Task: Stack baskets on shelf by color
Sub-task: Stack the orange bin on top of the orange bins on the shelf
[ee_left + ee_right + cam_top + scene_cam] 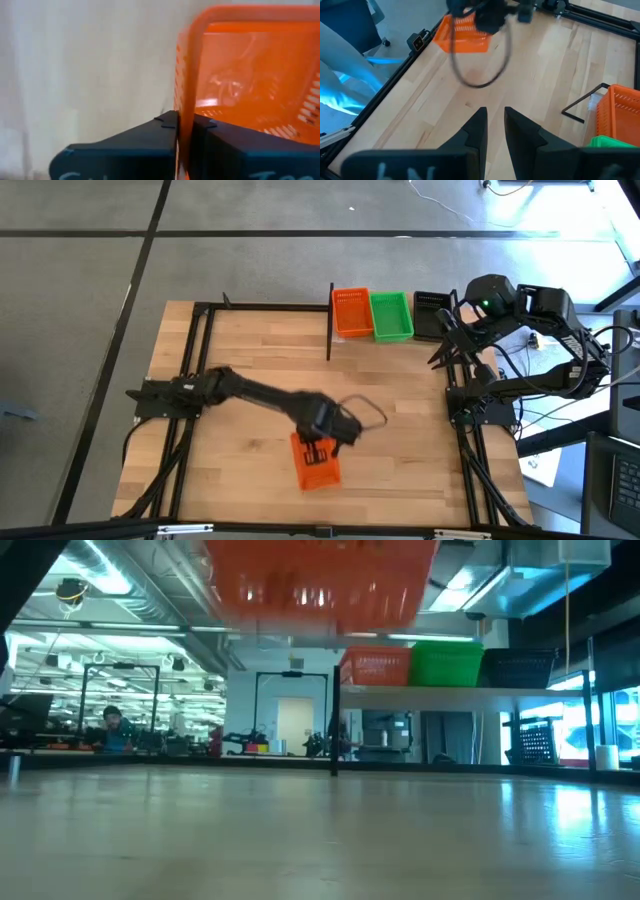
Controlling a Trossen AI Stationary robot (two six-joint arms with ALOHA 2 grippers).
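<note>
My left gripper (319,448) is over the near middle of the table, shut on an orange mesh basket (316,465) that shows lifted clear at the top of the low view (322,578). On the shelf (450,690) at the far edge, an orange basket (351,312), a green one (391,316) and a black one (431,314) stand side by side. Whether each of these is one basket or a stack, I cannot tell. My right gripper (492,119) waits at the table's right side near the shelf, its fingers a narrow gap apart, touching nothing. My left gripper pinches one side wall of the orange basket just below its rim (185,102), one finger (150,137) outside and the other (225,135) inside. It comes from above. The basket hangs below the fingers, clear of the table.
Black frame rails run along the table's left (190,400) and right (470,450) sides. A black upright (330,320) stands at the shelf's left end. A looping cable (368,412) hangs beside the left wrist. Bare wood (400,430) lies between the held basket and the shelf.
</note>
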